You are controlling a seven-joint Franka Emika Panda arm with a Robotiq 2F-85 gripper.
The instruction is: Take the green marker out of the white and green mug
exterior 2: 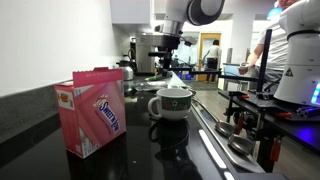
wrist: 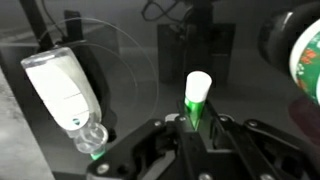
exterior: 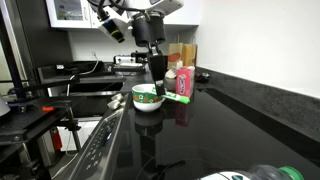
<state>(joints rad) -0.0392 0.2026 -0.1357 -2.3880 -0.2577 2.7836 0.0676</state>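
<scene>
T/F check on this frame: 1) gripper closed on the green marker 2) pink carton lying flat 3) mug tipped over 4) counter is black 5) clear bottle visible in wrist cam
1. The gripper is closed on the green marker. True: the wrist view shows the marker clamped between the fingers.
2. The pink carton lies flat. False: it stands upright on the counter.
3. The mug is tipped over. False: it sits upright with its opening facing up.
4. The counter is black. True: it is dark and glossy.
5. A clear bottle shows in the wrist view. True: it is to the left of the marker in that view.
</scene>
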